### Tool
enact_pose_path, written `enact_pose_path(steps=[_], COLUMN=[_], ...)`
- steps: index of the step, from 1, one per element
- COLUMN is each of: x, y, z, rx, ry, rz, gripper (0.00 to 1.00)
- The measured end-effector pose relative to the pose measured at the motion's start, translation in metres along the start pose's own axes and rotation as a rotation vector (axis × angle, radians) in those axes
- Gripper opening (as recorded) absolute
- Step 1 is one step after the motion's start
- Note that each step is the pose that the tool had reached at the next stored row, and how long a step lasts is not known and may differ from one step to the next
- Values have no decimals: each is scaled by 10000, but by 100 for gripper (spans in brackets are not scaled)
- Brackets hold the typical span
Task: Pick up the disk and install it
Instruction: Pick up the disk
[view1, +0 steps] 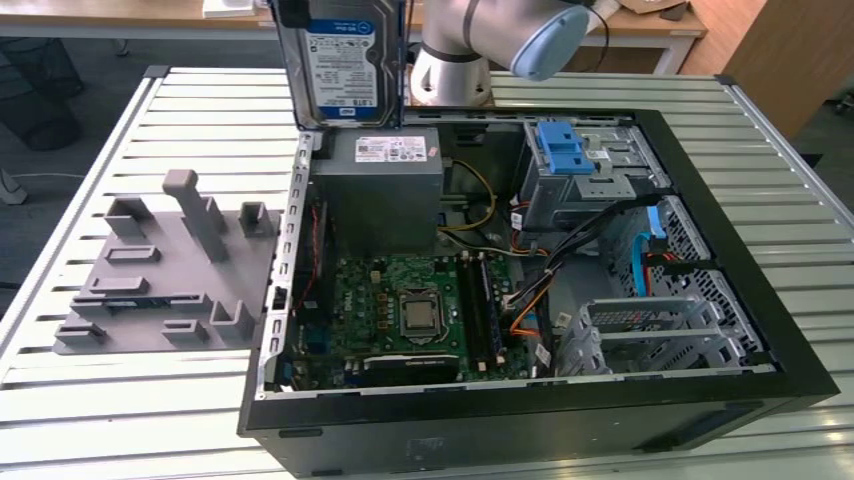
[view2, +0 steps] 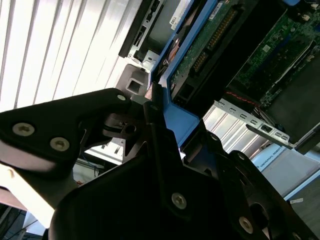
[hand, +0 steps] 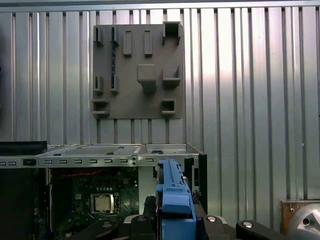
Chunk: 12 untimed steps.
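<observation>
The disk (view1: 344, 60) hangs upright in the air above the back corner of the open computer case (view1: 747, 300), on the exterior view's left side of the case, its white-and-blue label facing the camera. In the second wrist view my gripper (view2: 160, 125) is shut on the disk's blue bracket (view2: 180, 122), and the drive's green circuit board (view2: 210, 45) shows beyond the black fingers (view2: 150, 150). In the first wrist view the blue bracket (hand: 172, 200) sticks out between the fingers of the gripper (hand: 172, 222), to the right of the case's motherboard (hand: 100, 200).
Inside the case sit a grey power supply (view1: 380, 190), a motherboard (view1: 414, 310), a blue latch (view1: 561, 150) and a metal drive cage (view1: 654, 335) with cables beside it. A grey fixture plate (view1: 167, 270) with upright posts lies on the slatted table at the exterior view's left.
</observation>
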<state>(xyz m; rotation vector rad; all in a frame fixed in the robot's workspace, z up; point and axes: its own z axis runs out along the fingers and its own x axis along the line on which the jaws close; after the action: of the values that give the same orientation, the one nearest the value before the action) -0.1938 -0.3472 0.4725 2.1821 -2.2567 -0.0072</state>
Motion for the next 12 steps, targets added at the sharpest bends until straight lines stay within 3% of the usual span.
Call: enact_pose_path(steps=[4,12], x=[33,48], y=[-89,-343], z=[-1,-2], rx=[-20,-78], ry=[2,5], rz=[-1,0], gripper=[36,36])
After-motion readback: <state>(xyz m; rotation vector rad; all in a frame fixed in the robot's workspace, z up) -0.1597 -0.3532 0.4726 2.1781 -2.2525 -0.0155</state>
